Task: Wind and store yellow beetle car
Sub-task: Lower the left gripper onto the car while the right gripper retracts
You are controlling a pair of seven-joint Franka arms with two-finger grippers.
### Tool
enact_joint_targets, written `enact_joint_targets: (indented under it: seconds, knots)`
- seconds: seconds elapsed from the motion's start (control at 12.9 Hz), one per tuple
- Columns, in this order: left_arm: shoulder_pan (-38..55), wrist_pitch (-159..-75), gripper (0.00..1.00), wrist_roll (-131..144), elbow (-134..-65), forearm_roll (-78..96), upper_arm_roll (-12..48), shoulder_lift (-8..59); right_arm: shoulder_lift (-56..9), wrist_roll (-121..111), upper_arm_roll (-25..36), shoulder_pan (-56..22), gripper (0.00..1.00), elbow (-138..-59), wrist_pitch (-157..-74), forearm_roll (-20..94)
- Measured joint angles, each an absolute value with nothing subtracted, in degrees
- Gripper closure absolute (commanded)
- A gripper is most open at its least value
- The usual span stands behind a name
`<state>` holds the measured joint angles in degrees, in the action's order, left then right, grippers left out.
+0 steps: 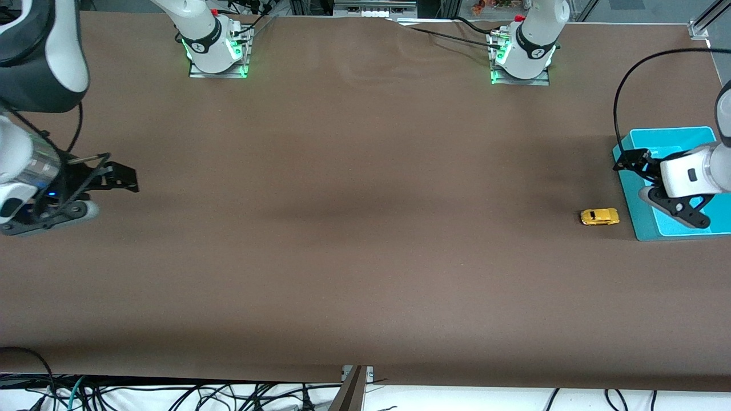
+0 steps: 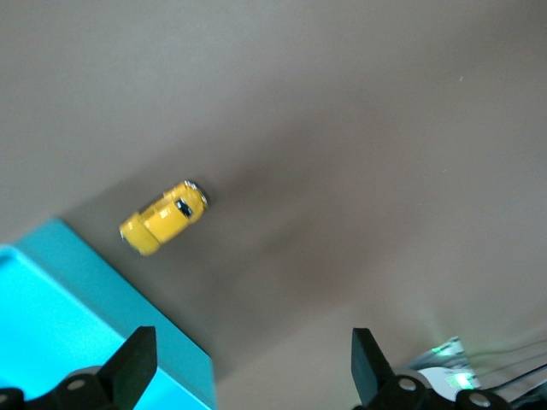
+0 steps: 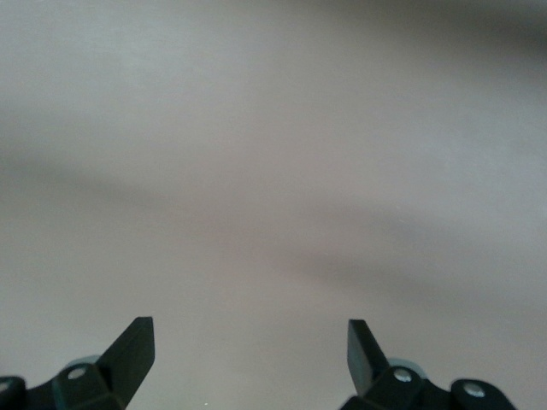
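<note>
The yellow beetle car (image 1: 599,217) stands on its wheels on the brown table, close beside the near corner of a teal box (image 1: 641,225) at the left arm's end. It also shows in the left wrist view (image 2: 164,218), next to the box (image 2: 51,299). My left gripper (image 1: 659,191) hangs open and empty over the box's edge, a short way from the car; its jaws (image 2: 252,342) stand wide apart. My right gripper (image 1: 108,194) moves open and empty over bare table at the right arm's end, and the right wrist view (image 3: 249,329) shows only tabletop.
The two arm bases (image 1: 216,48) (image 1: 522,54) stand along the table edge farthest from the front camera. Cables lie along the edge nearest to it. A black cable (image 1: 619,97) loops above the teal box.
</note>
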<state>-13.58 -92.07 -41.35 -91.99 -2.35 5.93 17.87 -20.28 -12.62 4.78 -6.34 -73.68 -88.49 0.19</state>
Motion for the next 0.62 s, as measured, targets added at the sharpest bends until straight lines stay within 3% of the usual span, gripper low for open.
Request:
enact_joint_targets:
  seconds: [0.31, 0.62]
  knots:
    - [-16.4, -109.57, 0.0, -58.64, -98.0, -7.06, 5.91, 24.96, -18.13, -12.62, 5.39, -4.1, 0.0, -73.56, -88.34, -1.48]
    - [-16.75, -122.76, 0.0, -66.68, -106.21, -10.13, 6.05, 25.92, -12.55, -12.62, 5.45, -1.29, 0.0, -77.14, -87.16, -1.7]
